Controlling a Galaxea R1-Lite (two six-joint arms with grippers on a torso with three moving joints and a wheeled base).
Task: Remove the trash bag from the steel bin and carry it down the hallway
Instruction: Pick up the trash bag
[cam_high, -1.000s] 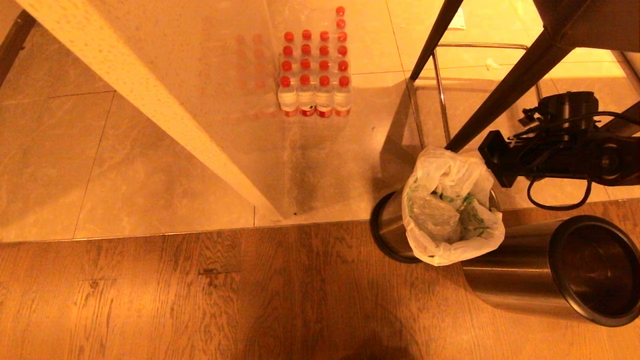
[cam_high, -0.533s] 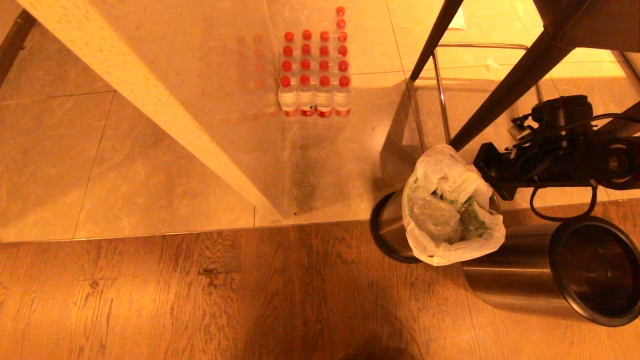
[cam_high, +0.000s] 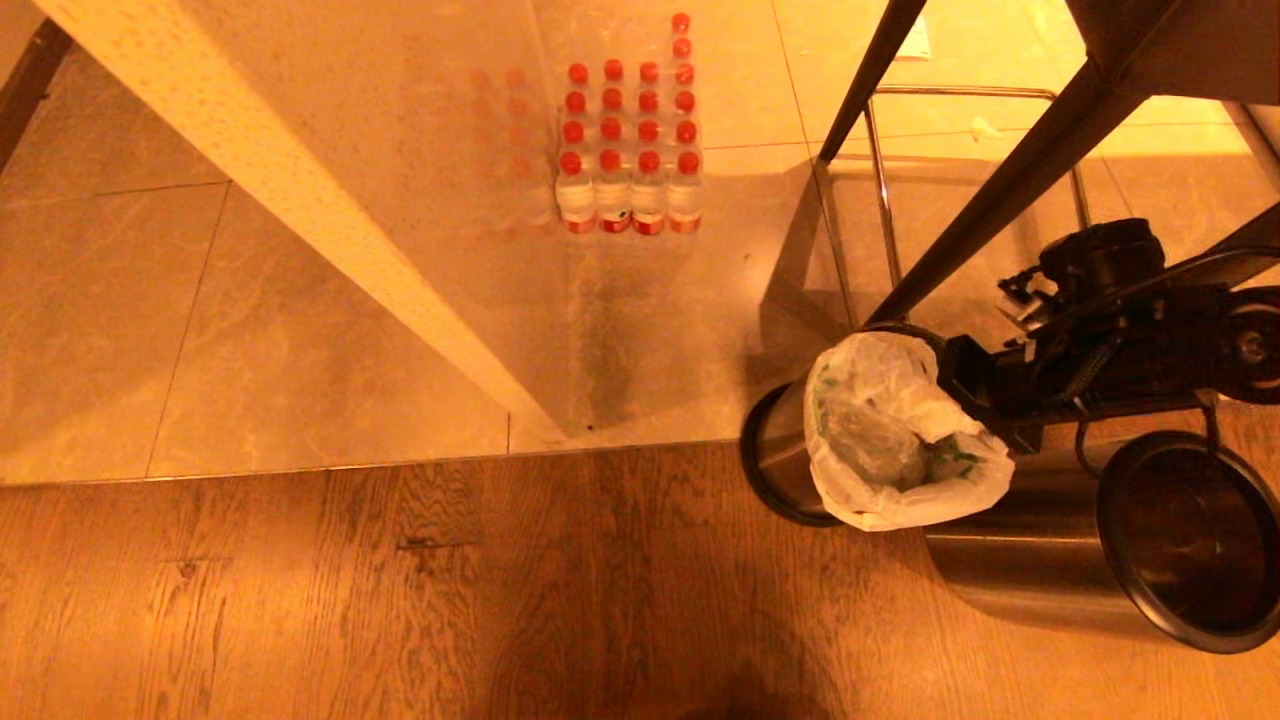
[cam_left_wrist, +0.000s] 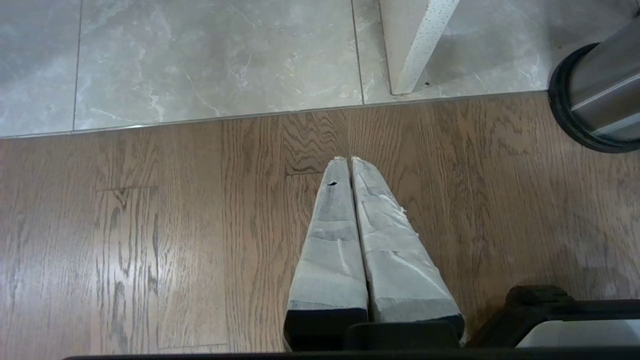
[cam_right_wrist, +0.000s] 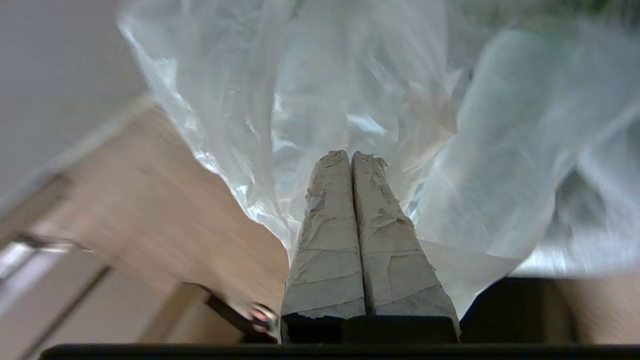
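Nearest, wood floor (cam_high: 400, 590), with a second steel bin (cam_high: 1120, 540) standing upright at right, its dark mouth open. Just beyond and touching it, the steel bin (cam_high: 775, 465) upright across the tile edge, trash bag (cam_high: 900, 440) still inside, white rim spilling over the top, green print showing within. Right gripper (cam_right_wrist: 351, 157) at the bag's far-right edge, fingers pressed together with nothing seen between them, tips against the crinkled plastic. Left gripper (cam_left_wrist: 348, 161) also pinched closed and empty, hanging over bare wood near the tile seam, the bin's base at the edge of its view. Farther off, grey marbled tile (cam_high: 200, 330), an off-white wall corner (cam_high: 330, 230), then a pack of red-capped bottles (cam_high: 630, 150) and dark table legs (cam_high: 1000, 190).
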